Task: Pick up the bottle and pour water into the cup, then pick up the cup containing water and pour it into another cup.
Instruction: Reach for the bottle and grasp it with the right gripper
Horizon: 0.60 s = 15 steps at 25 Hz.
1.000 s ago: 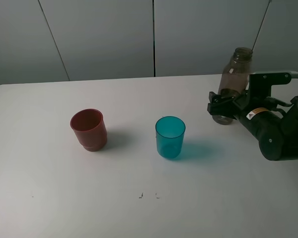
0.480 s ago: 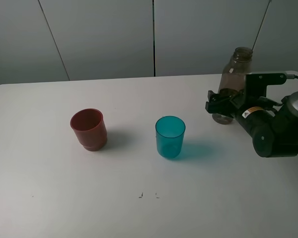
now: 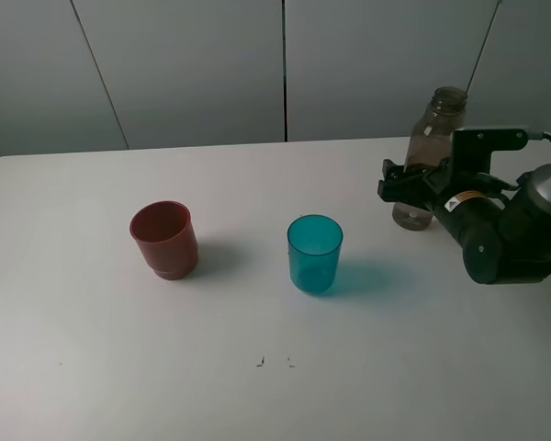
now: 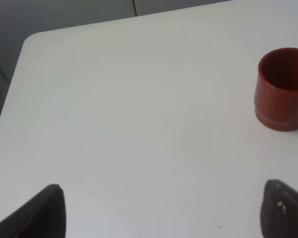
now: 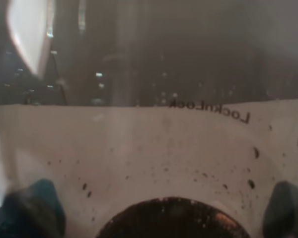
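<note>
bottle (image 3: 433,138) between right fingers (image 5: 32,210) (wide apart)

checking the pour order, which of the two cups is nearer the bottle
The translucent teal cup, standing in the middle. The opaque red-brown cup stands farther left, well away from the bottle on the right.

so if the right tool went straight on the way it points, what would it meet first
The bottle: it fills the wrist view dead ahead of the open right tool, between its tips. Whether they touch it yet is unclear.
</note>
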{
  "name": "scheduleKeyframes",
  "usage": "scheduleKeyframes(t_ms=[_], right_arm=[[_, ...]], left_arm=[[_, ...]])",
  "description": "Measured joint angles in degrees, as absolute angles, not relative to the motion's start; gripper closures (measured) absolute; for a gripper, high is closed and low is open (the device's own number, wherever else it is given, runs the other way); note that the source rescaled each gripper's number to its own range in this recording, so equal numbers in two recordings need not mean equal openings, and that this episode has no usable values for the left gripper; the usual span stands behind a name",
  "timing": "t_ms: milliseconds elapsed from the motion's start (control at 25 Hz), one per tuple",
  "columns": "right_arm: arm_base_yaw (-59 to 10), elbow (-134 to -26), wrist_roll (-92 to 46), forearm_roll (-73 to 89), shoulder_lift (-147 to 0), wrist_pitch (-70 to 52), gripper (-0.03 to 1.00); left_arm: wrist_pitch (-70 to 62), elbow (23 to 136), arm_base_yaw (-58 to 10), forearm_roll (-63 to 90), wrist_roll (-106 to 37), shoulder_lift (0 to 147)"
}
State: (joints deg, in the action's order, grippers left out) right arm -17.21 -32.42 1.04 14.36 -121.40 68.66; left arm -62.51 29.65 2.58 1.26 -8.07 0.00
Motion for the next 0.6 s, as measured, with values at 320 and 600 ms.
scheduleKeyframes(t_ms=[320,600], right_arm=[[-17.2,-32.4,-0.3,14.4,-121.4,68.7,-0.01],[-17.1,-32.4,-2.2,14.4,-121.5,68.8,0.97]], left_arm=[[-62.5,29.7,2.6,1.3,-8.2,0.0],[-62.5,29.7,2.6,1.3,-8.2,0.0]])
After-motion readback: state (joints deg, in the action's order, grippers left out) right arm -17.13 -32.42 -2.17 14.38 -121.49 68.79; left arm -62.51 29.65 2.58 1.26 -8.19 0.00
